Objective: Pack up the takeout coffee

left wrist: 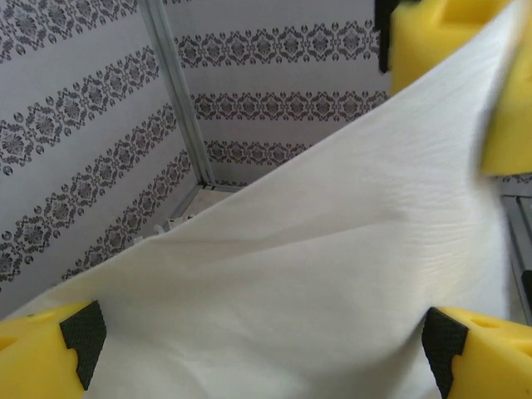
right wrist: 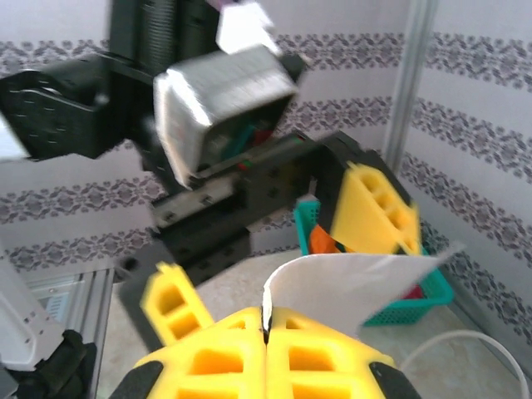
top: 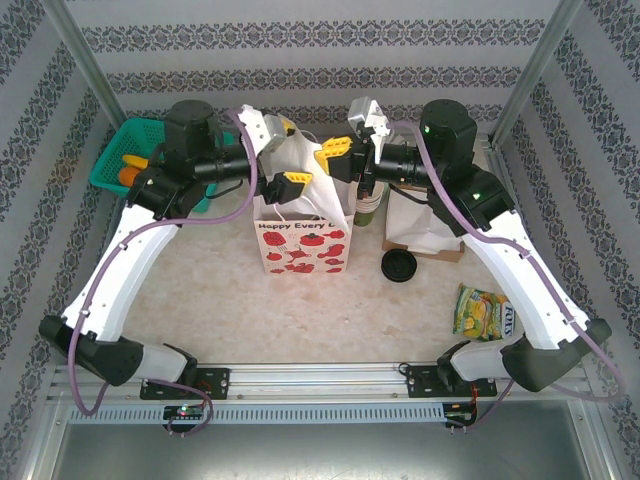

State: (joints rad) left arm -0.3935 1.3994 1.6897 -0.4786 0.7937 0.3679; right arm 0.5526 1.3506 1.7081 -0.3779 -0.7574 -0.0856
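Coffee cup [top: 367, 207], green with cream, seemingly standing on the table [top: 330, 310] just right of the paper bag [top: 303, 250], partly hidden behind the right gripper [top: 338, 158]; single or stacked, cannot tell. Right gripper's yellow fingers [right wrist: 316, 349] pressed fully together, pinching a loose white sheet. Left gripper [top: 291, 153] spread to its widest, one finger on each side of the loose white sheet, clamping nothing. Black lid [top: 400, 265] lying near the bag's right side. Snack packet [top: 483, 312] further right, well apart. Green basket [top: 118, 150] at far left.
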